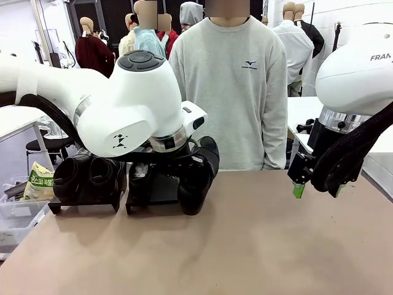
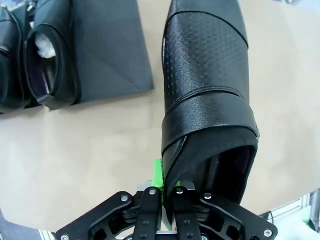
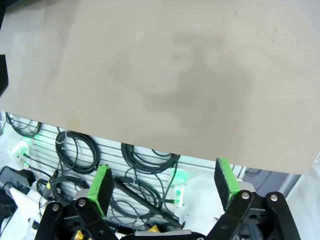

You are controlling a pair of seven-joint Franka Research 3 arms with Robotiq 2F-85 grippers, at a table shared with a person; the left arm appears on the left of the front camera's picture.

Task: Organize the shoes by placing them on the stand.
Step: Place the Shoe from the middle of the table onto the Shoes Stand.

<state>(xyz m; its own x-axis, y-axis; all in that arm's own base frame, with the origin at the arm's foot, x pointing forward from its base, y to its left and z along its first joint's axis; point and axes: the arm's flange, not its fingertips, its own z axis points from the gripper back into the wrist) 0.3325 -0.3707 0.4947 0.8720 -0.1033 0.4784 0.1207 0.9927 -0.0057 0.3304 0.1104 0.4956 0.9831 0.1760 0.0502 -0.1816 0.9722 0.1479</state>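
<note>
Left gripper (image 2: 161, 192) jaws pinching heel collar of shoe (image 2: 207, 95); leather soft, glossy, likely light. Stand (image 1: 150, 193) at 10 o'clock. Right gripper (image 3: 162, 187) jaws spread, empty.

1. Your white left arm (image 1: 123, 117) blocks the top of the low black shoe stand (image 1: 86, 200) and part of the glossy black leather shoe (image 1: 198, 175) beside it in the front view.
2. In the left wrist view, that textured shoe's (image 2: 207, 90) toe runs off the top edge; its heel wall hides one green pad (image 2: 158, 174).
3. The second black shoe (image 2: 52, 60) there is cropped at the top.
4. You cannot read the print on the yellow-green bag (image 1: 38, 181).
</note>
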